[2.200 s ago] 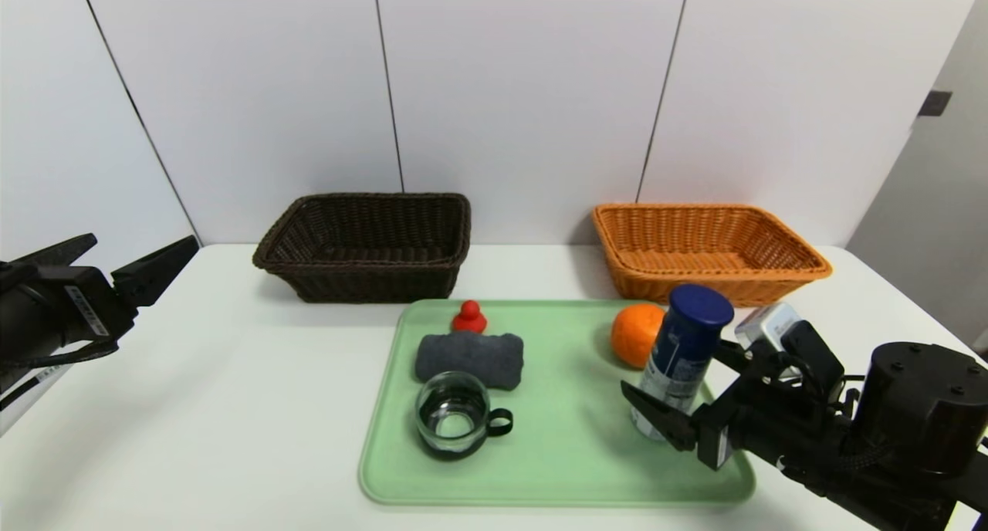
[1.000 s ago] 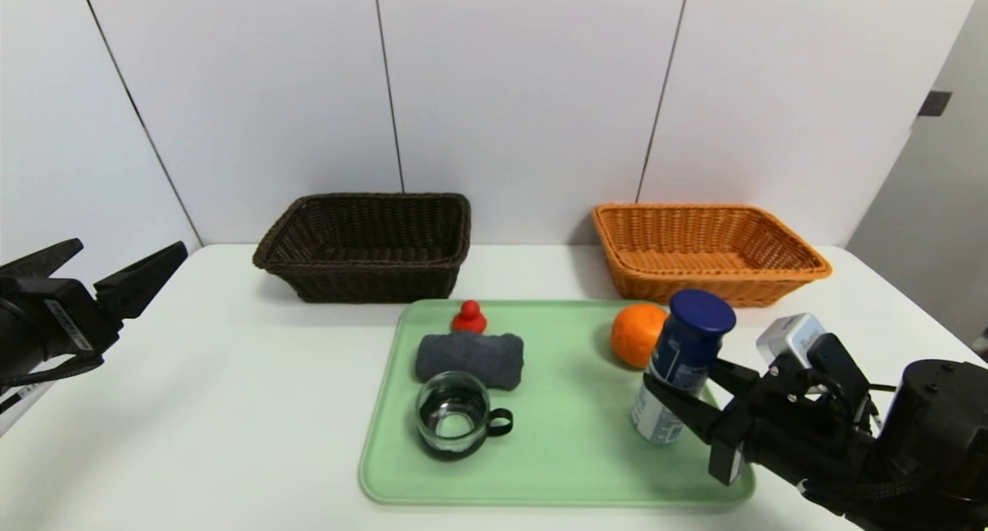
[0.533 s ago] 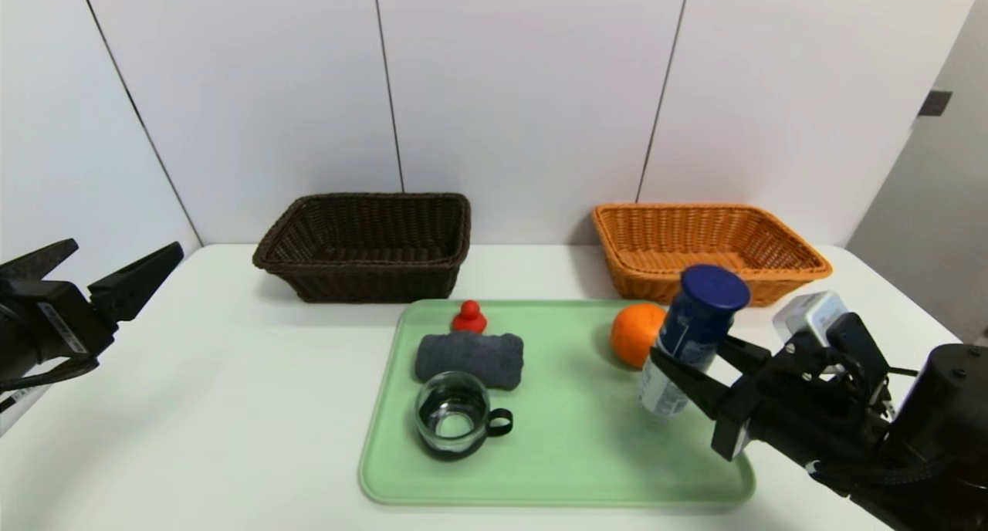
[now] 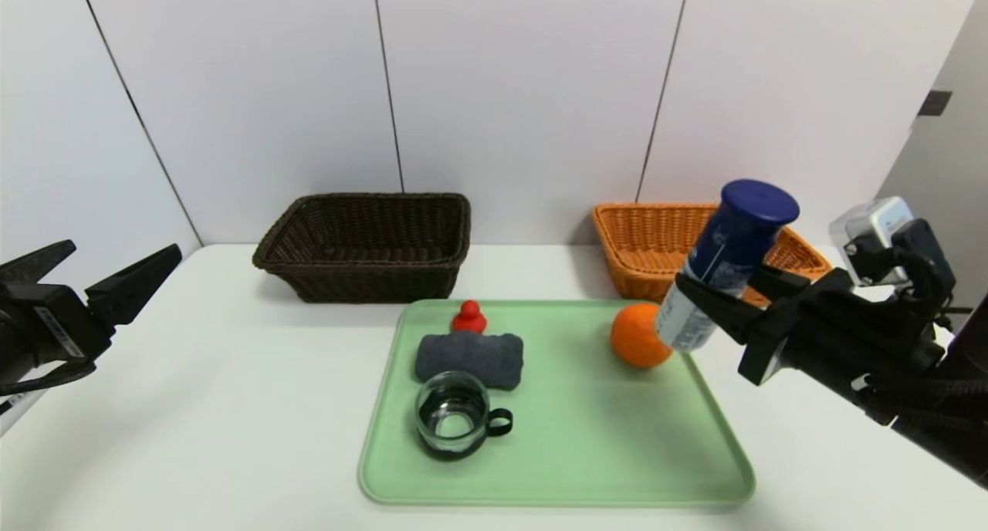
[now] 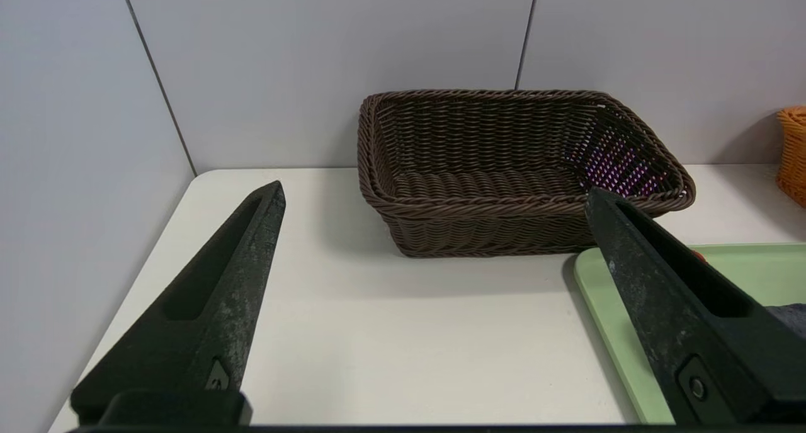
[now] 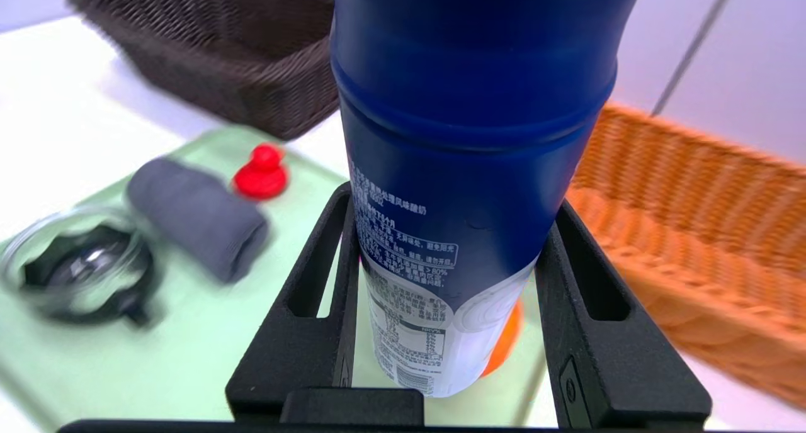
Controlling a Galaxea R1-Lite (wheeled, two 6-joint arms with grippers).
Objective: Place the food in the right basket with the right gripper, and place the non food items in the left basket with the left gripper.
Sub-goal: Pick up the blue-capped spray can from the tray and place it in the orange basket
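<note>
My right claw (image 4: 722, 303) pinches the blue-and-white cylindrical bottle (image 4: 729, 265) w/ dark-blue cap – btl. tilted, clear of the green rectangular tray (image 4: 571, 469), in front of the orange wicker basket (image 4: 656, 222). L claw (image 4: 127, 265): spread, parked at far L. On tray: round orange fruit (image 4: 641, 335), red knobbed object (image 4: 469, 318), grey rolled cloth (image 4: 470, 359), clear glass cup (image 4: 453, 414) w/ black handle.

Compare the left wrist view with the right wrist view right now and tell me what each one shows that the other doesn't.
Only the left wrist view: the left gripper, open.
Only the right wrist view: the right gripper shut on the blue-capped bottle, plus the glass mug and orange fruit.
Both: dark basket, orange basket, green tray, grey cloth and some red.
</note>
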